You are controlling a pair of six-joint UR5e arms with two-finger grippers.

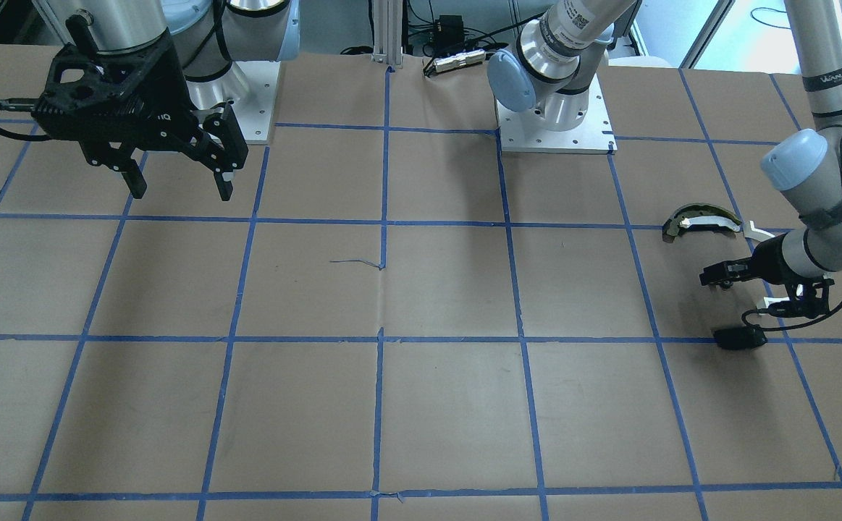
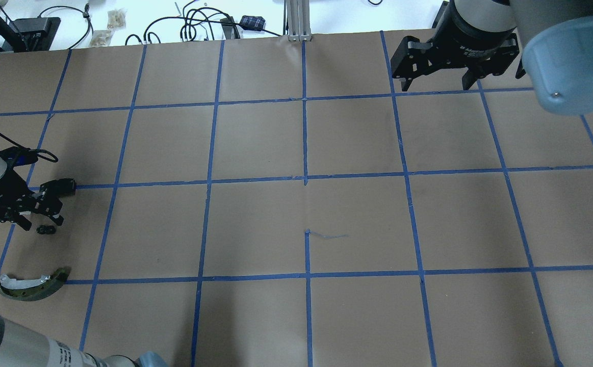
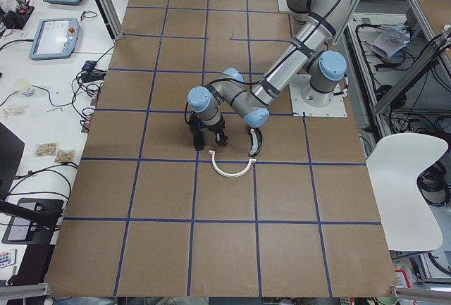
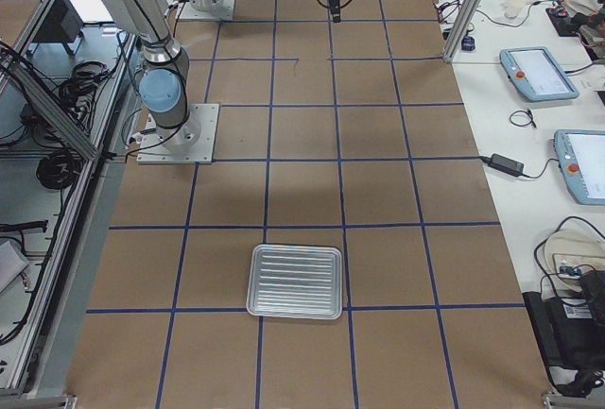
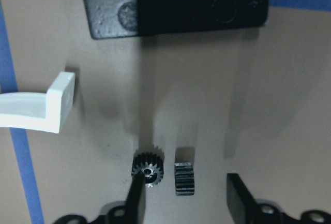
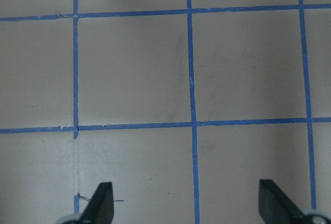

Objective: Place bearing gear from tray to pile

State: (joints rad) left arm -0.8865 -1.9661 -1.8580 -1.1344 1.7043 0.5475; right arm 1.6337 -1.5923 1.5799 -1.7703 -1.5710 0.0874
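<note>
The bearing gear is a small dark wheel with fine teeth all round and a pale hub at its centre. It lies flat on the brown surface, well in from the edge at the robot's left end. Just beside it stands a second toothed piece, equally dark and seen edge-on, so its ribbed rim shows.

Both sit between the fingers of the left end effector, which are spread apart and grip nothing. One finger comes right up to the gear's rim, though whether they touch cannot be told.

The rest of the pile lies around them. A flat black plate is just ahead of the fingers. The squared end of a thin white half-ring arc is off to one side. Near the arc's other end, a dark curved piece with a white-and-gold edge lies toward the robot's side of the surface.

A ribbed silvery tray rests near the opposite end of the surface, well apart from the pile. The right end effector hangs high above the blue-taped grid with its fingers wide apart.
</note>
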